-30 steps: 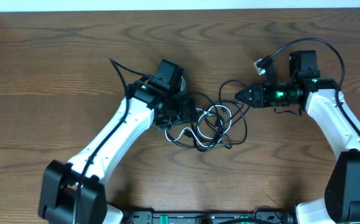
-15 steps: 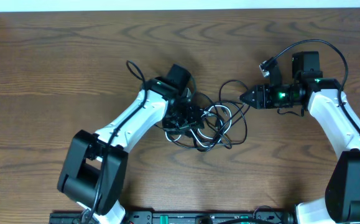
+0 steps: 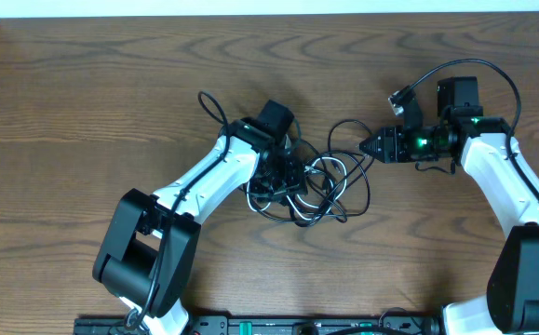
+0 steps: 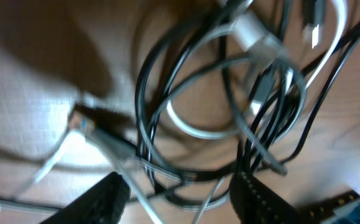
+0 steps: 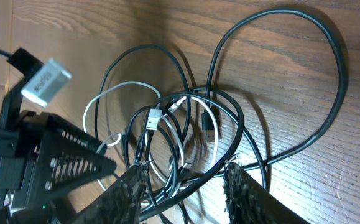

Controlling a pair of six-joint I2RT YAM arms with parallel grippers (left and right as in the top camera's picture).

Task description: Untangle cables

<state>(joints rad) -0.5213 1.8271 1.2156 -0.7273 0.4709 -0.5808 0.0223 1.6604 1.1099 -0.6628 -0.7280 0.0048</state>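
Overhead, we see the thin black and white plug-ended cables (image 3: 320, 189) heaped in one knot at the middle of the brown wooden bench (image 3: 74, 102). The knot's long axis runs left to right between the two arms. One black loop reaches up and right towards the right pincer (image 3: 363, 146), whose jaws stand spread above the strands. The left pincer (image 3: 286, 177) is spread too, with strands lying in its gap. A pale tag (image 5: 46, 81) beside the left arm's wrist bears lettering too blurred for us to read.
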